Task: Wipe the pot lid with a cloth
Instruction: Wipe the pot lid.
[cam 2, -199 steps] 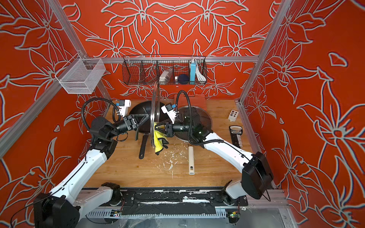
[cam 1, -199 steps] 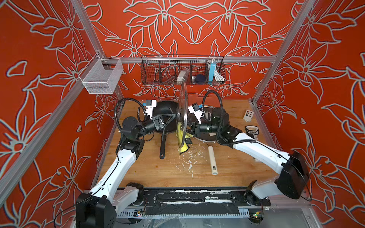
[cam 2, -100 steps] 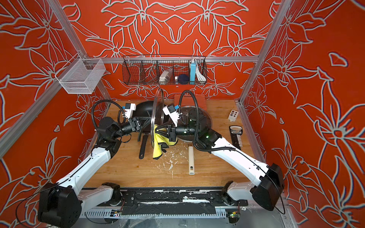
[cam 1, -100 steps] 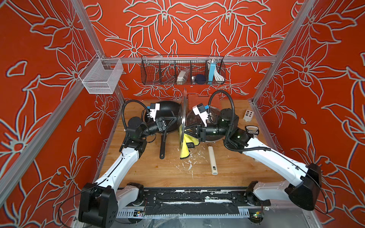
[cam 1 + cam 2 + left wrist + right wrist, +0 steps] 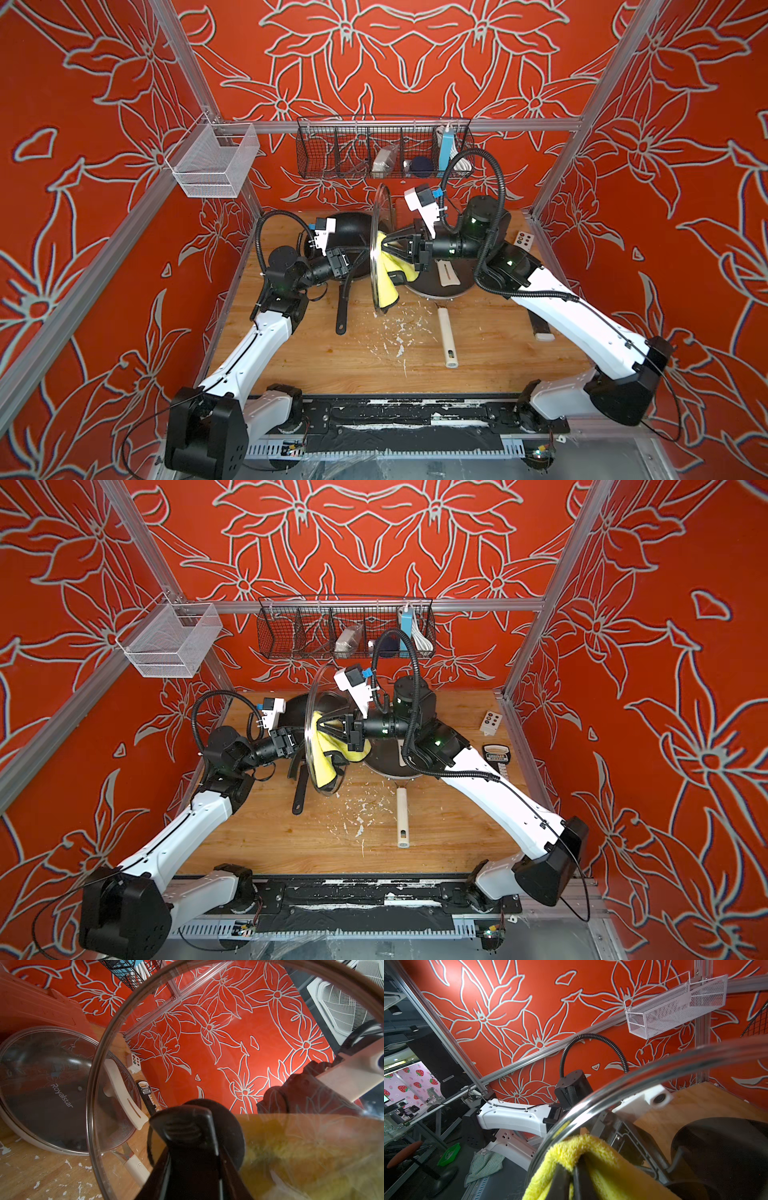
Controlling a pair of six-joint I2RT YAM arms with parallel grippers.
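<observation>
Right claw: pinched fully closed on a fold of the yellow cloth. It reaches in from 3 o'clock, reading the table as a dial with 12 at the back wall.
Left claw: reaches in from 9 o'clock, part closed around the black knob of the glass lid, which it holds up on edge.
Lid: stands just toward 12 from the table's middle, with its faces turned to 9 and 3. I cannot tell whether its low rim rests on the wood.
Cloth: bunched against the face without the knob, its loose half hanging toward 6 o'clock inside the rim.
Step in hand: rubbing that inner face, likely mid-stroke and high on the glass.
Doing it well: press lightly and straight toward the knob so the left grip is not levered round. Sweep in overlapping passes from 12 down to 6. Let the pad of cloth meet the glass, not the bare claw.
Edges: the rim is the limit of each stroke; running off it could snag the hanging tail or tip the lid.
Crowding: a black frying pan sits close at 9–10 o'clock behind the left claw. A covered pan lies just beside at 3–4 o'clock under the right wrist. A wire rack hangs overhead at 12.
Open room: bare wood with white flakes lies toward 6 o'clock, so downward strokes and any retreat have most space there.
</observation>
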